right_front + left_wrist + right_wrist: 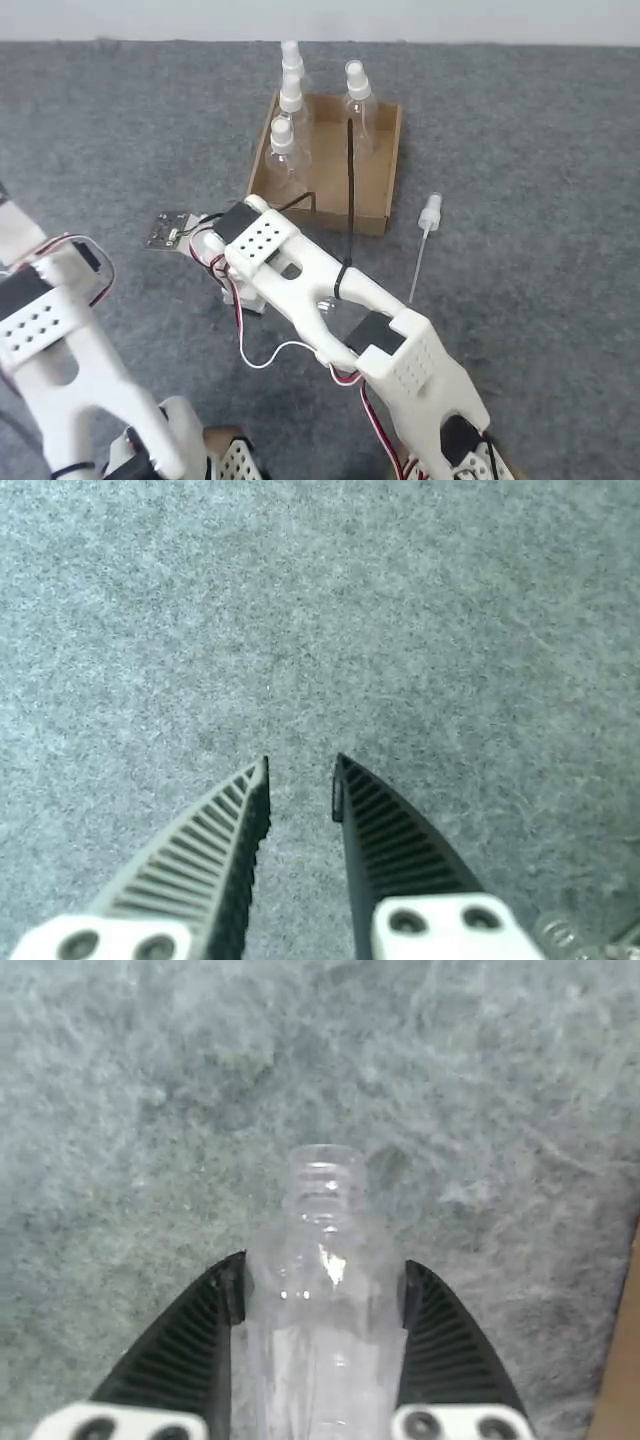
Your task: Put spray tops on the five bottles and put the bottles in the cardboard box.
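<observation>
Right claw (322, 1265) clamps the uncapped bottle (325, 1210) at its shoulders, just beside the box (372, 190). Left claw (300, 765) is narrowly parted and empty over the bare surface (420, 600). The last spray top (428, 235) lies across the box from it.

Risks: the arms clash when the left reaches over, the tube misses the neck, or the slick bottle twists in the grip.

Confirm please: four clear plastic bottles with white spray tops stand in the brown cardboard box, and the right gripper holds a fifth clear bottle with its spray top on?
Not quite. The fifth clear plastic bottle in the right gripper has no spray top: the right wrist view shows its bare, open neck. The rest is right.
</observation>
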Tool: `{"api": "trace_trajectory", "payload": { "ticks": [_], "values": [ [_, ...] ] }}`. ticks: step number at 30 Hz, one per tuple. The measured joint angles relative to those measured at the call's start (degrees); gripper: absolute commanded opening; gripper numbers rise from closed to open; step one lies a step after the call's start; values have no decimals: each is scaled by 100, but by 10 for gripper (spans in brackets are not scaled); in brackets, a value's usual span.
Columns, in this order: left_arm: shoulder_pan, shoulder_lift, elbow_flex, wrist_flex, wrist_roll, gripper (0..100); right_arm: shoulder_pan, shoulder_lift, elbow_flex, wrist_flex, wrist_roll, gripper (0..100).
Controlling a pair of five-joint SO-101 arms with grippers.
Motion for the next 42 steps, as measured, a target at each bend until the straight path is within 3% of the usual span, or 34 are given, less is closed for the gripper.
{"api": "trace_trajectory", "payload": {
  "ticks": [9, 19, 42],
  "values": [
    [26, 0, 35, 0, 9, 98, 0, -571, 0, 782, 0, 38],
    [141, 0, 35, 0, -9, 98, 18, -1741, 0, 1609, -580, 38],
    [141, 0, 35, 0, -9, 98, 1248, -4791, 510, 1714, -1178, 38]
  ]
}}
